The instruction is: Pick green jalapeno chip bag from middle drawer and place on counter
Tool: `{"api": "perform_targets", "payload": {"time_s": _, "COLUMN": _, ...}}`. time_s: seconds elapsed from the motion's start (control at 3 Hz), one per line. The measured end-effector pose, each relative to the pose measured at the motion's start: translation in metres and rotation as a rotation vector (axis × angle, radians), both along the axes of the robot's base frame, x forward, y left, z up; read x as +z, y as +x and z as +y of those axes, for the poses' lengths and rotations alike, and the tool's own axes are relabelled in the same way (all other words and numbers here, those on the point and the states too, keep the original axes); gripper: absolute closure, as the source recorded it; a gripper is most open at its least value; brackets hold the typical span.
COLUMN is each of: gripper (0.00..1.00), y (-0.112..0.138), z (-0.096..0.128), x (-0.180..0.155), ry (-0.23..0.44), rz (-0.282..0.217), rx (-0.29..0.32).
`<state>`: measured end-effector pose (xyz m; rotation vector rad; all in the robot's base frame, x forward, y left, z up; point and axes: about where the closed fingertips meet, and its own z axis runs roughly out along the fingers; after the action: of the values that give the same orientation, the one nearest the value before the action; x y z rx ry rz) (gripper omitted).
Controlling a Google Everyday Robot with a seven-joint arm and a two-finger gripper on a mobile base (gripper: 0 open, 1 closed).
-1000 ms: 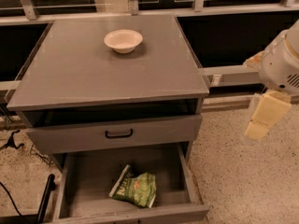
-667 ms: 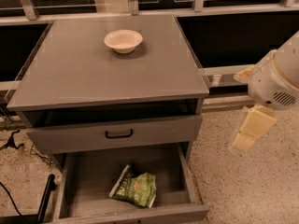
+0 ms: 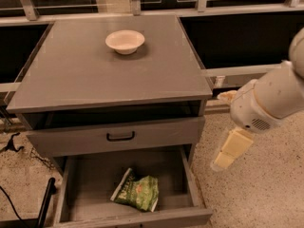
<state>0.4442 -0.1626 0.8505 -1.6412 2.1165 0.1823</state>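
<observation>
The green jalapeno chip bag (image 3: 137,191) lies crumpled on the floor of the open middle drawer (image 3: 88,182), near its centre, with its white end strip to the left. The drawer is pulled out at the bottom of the cabinet. The grey counter (image 3: 109,68) is the cabinet's top slab. My gripper (image 3: 222,161) hangs from the white arm (image 3: 268,101) to the right of the cabinet, pointing down over the floor just outside the drawer's right wall. It is higher than the drawer and holds nothing.
A cream bowl (image 3: 125,41) stands at the back middle of the counter. A closed grey drawer front with a black handle (image 3: 120,137) sits above the open drawer. Speckled floor (image 3: 256,194) lies to the right. Black cables (image 3: 14,148) and a black post (image 3: 43,208) are at the left.
My arm and gripper have moved left and down, closer to the cabinet's right side and the open drawer. The bag, the bowl and the drawer have not moved.
</observation>
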Motion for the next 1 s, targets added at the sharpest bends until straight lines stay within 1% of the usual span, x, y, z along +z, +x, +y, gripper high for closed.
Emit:
{"api": "perform_targets", "payload": {"time_s": 0.33, "gripper": 0.0, "y": -0.006, "z": -0.023, "x": 0.037, "ry": -0.119, "rz": -0.008, "rx": -0.048}}
{"api": "perform_targets", "payload": {"time_s": 0.67, "gripper": 0.0, "y": -0.01, "z": -0.047, "x": 0.08, "ry": -0.224, "rz": -0.027, "rx": -0.078}}
{"api": "perform_targets", "payload": {"time_s": 1.0, "gripper": 0.0, "y": -0.011, "z": -0.057, "x": 0.092, "ry": -0.247, "rz": -0.029, "rx": -0.08}}
